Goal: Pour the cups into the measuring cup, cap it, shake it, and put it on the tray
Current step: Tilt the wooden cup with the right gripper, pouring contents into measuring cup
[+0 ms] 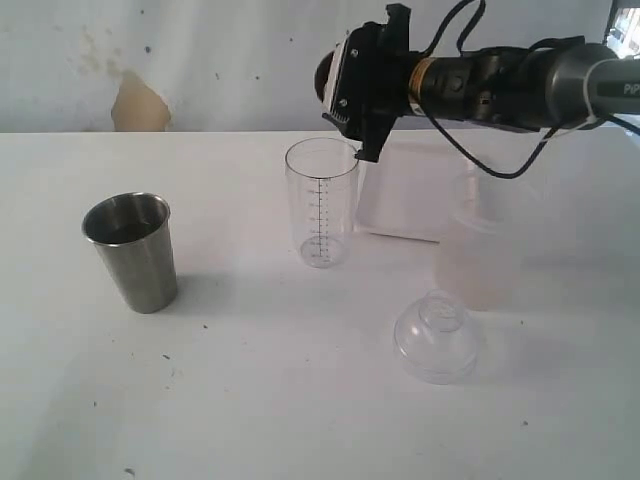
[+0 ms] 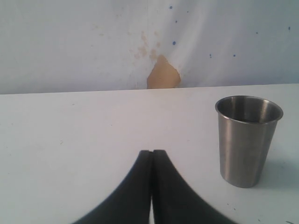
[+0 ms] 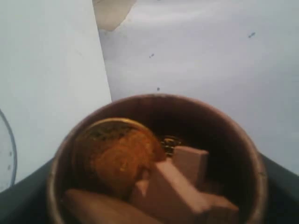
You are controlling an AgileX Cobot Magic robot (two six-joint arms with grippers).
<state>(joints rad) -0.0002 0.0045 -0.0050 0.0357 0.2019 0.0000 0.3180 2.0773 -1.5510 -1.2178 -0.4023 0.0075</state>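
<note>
My right gripper (image 1: 348, 100) is shut on the reddish-brown wooden cup (image 1: 327, 75) and holds it tipped on its side just above the rim of the clear measuring cup (image 1: 322, 205). The right wrist view looks into the wooden cup (image 3: 159, 100), which holds an orange round piece and pinkish blocks. The dark fingers (image 3: 280, 184) show at its sides, and the measuring cup's rim (image 3: 6, 149) sits at the frame edge. The steel tumbler (image 1: 132, 250) stands upright at the left. In the left wrist view the tumbler (image 2: 246, 140) stands apart from my shut, empty left gripper (image 2: 153, 154). The white tray (image 1: 400, 205) lies behind the measuring cup.
A wide frosted plastic container (image 1: 482, 250) stands at the right in front of the tray. A clear domed lid (image 1: 437, 335) rests on the table in front of it. A wall with a tan patch (image 1: 138, 105) backs the white table.
</note>
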